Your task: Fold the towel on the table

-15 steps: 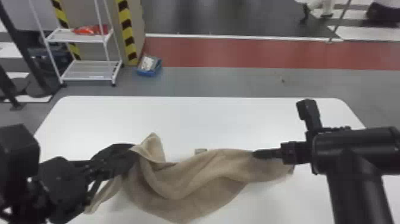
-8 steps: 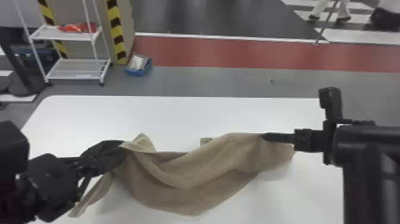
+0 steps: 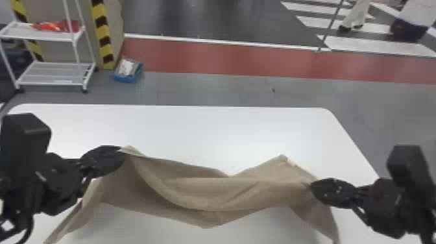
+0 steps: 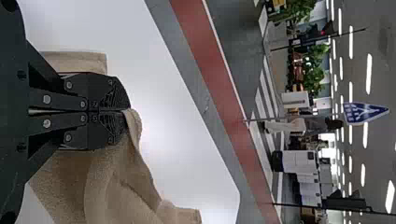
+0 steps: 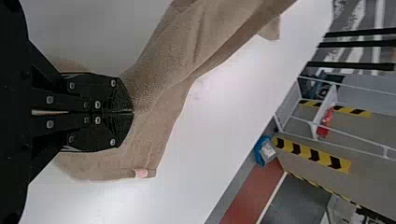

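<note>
1. Beige towel (image 3: pixel 207 194) now stretches wider over the bench (image 3: pixel 194 133), gripped in the jaws of left gripper (image 3: pixel 124 155) and right gripper (image 3: pixel 312 185).
2. Right gripper has turned; likely spreading before folding.

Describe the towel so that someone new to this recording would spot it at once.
Start at the big white table in front of the robot. Over its near part, the left gripper and right gripper hold the towel between them, sagging in loose folds. Its soft tan cloth, with a small pale tag on the edge, sets it apart from the smooth white tabletop and black grippers.
</note>
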Available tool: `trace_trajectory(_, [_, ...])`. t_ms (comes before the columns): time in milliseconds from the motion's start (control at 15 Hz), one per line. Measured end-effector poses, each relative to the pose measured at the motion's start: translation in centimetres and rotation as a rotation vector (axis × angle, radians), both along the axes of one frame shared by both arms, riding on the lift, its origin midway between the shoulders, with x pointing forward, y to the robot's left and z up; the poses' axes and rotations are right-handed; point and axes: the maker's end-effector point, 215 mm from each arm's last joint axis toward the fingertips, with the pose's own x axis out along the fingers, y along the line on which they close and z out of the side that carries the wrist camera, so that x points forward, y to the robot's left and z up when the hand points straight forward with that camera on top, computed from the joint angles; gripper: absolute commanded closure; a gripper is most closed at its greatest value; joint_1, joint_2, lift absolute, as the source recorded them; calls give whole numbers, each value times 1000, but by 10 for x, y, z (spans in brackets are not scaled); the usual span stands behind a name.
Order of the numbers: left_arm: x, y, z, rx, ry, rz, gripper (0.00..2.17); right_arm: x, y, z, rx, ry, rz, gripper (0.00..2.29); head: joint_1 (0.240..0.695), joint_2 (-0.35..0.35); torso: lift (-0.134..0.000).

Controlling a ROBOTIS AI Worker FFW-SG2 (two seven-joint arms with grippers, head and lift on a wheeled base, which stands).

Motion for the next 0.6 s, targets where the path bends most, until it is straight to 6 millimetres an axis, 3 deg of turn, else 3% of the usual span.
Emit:
trace_trajectory(133, [3, -12, -5, 9, 8, -21, 2132, -22, -18, -13, -47, 40, -7, 2253, 695, -261, -124])
trace_trajectory(267, [4, -19, -4, 21, 3, -31, 2132, -27, -37, -17, -73, 49, -37, 2253, 695, -314, -124])
trace_trajectory(600, [11, -11, 13, 44, -35, -16, 2132, 3, -88, 6, -100, -31, -159, 2253, 695, -350, -124])
